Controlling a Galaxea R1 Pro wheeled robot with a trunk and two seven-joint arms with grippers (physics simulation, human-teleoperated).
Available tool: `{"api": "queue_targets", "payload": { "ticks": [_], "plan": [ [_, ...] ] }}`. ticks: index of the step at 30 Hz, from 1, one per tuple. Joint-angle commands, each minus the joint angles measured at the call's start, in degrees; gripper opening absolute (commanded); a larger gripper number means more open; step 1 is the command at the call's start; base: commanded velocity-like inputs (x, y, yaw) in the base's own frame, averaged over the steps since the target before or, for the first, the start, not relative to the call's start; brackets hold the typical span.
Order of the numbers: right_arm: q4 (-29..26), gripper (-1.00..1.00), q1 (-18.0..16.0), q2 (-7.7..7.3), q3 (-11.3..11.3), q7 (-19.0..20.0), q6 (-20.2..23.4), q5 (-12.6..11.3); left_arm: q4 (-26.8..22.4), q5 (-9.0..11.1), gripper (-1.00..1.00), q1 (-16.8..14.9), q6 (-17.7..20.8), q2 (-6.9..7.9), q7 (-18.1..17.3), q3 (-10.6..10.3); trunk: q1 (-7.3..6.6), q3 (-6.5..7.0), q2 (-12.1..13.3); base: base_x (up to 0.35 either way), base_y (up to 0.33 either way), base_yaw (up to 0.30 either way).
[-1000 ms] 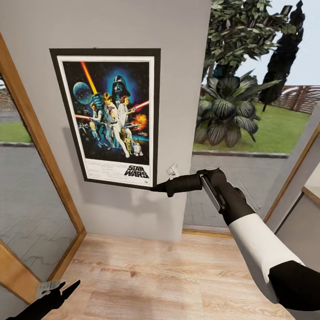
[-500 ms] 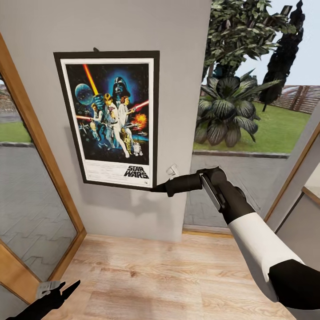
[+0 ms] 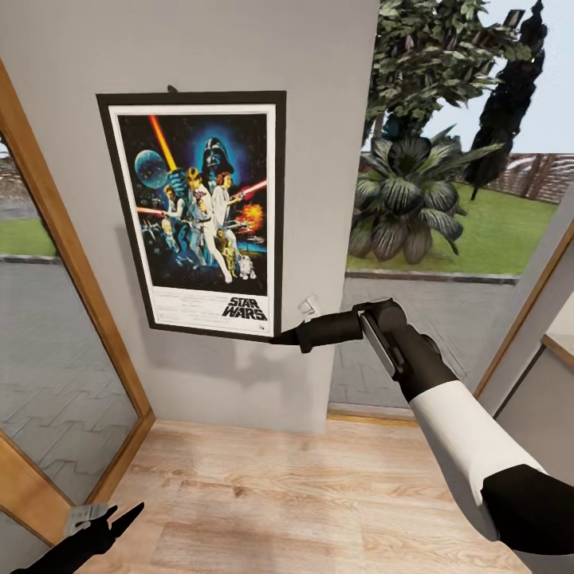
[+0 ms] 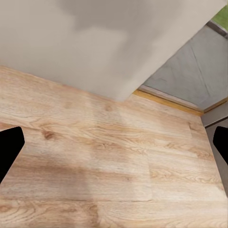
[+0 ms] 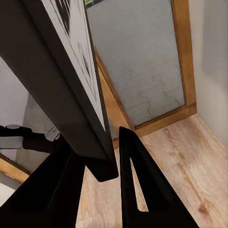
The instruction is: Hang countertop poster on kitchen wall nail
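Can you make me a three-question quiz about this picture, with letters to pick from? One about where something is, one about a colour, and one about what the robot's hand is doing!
1. Where is the poster?
A. flat on the floor
B. up against the grey wall
C. on a table

2. What colour is the poster's frame?
A. black
B. red
C. gold

3. What is the right gripper doing?
A. hanging open over the floor
B. pressing on the window
C. gripping the poster's bottom corner

Answers:
1 B, the head view shows it upright on the wall, between a wood-framed glass panel and a garden window.
2 A, a thin black edge runs round the white border.
3 C, the right wrist view shows both fingers either side of the frame's corner.
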Motion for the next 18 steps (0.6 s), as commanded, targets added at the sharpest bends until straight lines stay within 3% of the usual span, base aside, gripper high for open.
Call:
{"api": "queue_targets", "payload": {
  "ticks": [1, 18],
  "plan": [
    [0.0, -1.0, -0.1, -0.01, 0.1, -0.1, 0.6, -0.5, 0.1, 0.4, 1.0, -0.1, -0.3, 0.04, -0.1, -0.5, 0.04, -0.13, -0.1, 0.0, 0.0, 0.0],
    [0.4, -1.0, -0.3, -0.01, 2.4, -0.1, 0.6, -0.5, 0.1, 0.4, 1.0, -0.1, -0.3, 0.04, -0.1, -0.5, 0.04, -0.13, -0.1, 0.0, 0.0, 0.0]
  ]
}}
